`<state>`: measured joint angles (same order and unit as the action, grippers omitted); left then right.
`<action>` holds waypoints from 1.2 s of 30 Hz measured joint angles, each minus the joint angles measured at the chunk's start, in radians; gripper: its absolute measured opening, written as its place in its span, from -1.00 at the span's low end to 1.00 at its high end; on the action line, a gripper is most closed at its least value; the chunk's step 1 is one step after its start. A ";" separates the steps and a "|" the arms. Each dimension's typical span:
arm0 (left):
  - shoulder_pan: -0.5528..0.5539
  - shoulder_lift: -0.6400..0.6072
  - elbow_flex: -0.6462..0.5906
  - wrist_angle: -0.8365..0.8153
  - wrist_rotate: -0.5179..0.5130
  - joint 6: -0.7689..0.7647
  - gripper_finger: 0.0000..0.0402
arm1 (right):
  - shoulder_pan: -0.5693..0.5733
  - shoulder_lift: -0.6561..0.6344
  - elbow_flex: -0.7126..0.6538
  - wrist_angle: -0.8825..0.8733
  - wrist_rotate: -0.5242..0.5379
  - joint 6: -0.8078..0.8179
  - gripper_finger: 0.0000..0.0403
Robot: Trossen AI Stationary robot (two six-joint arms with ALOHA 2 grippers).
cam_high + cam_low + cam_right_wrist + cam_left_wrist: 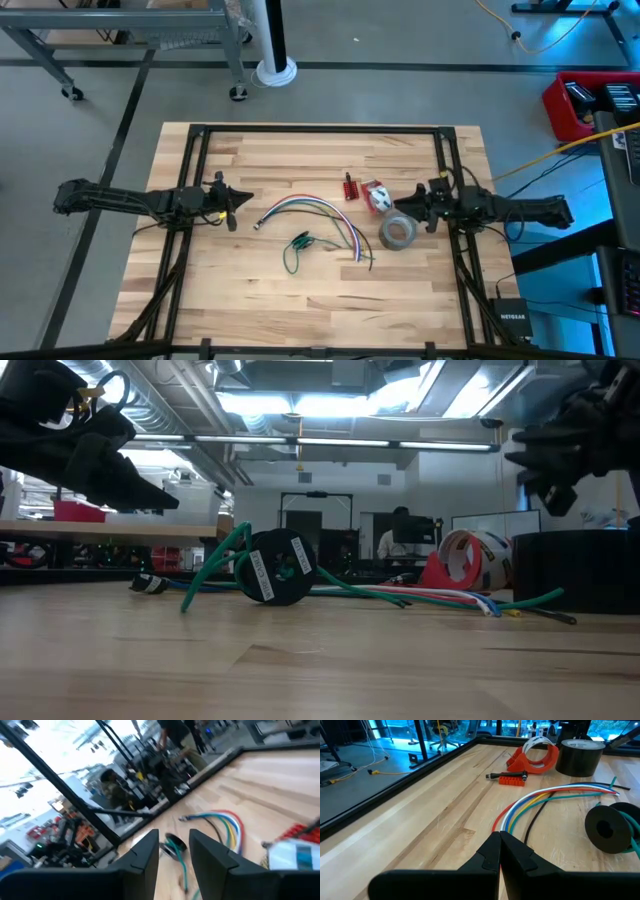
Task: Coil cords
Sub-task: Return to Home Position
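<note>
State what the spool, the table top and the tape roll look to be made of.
Spool: likely plastic, matte black, a moulded disc with a hub hole. Table top: wood, glued pale strips with visible grain and a satin sheen. Tape roll: dull grey wound band, probably cloth or vinyl tape.

- The bundle of cords [310,207] lies mid-tabletop [250,300], running left to right.
- The spool with its wire [298,245] sits just beside the bundle's middle, on the front-edge side, seemingly touching it.
- The tape roll [398,232] lies flat at the bundle's right end, nearer the right edge.
- The small pieces [377,197] lie just behind the tape roll, toward the back edge.
</note>
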<state>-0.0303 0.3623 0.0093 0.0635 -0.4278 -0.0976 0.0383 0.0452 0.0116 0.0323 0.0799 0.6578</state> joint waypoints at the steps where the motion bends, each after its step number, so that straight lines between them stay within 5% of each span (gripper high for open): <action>1: 0.000 0.000 0.000 0.000 0.000 0.000 -1.00 | 0.000 -0.021 0.000 0.001 -0.001 -0.001 -0.44; 13: 0.000 0.000 0.000 0.000 0.000 0.000 -1.00 | -0.017 -0.043 -0.001 0.004 0.042 -0.118 -0.44; 23: 0.000 0.000 0.000 0.000 0.000 0.000 -1.00 | -0.155 -0.034 -0.002 0.004 0.047 -0.058 -0.44; 36: 0.000 0.000 0.000 0.000 0.000 0.000 -1.00 | -0.163 -0.034 -0.003 0.011 0.041 -0.054 -0.44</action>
<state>-0.0301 0.3626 0.0090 0.0632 -0.4274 -0.0978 -0.1249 0.0113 0.0086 0.0429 0.1211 0.6037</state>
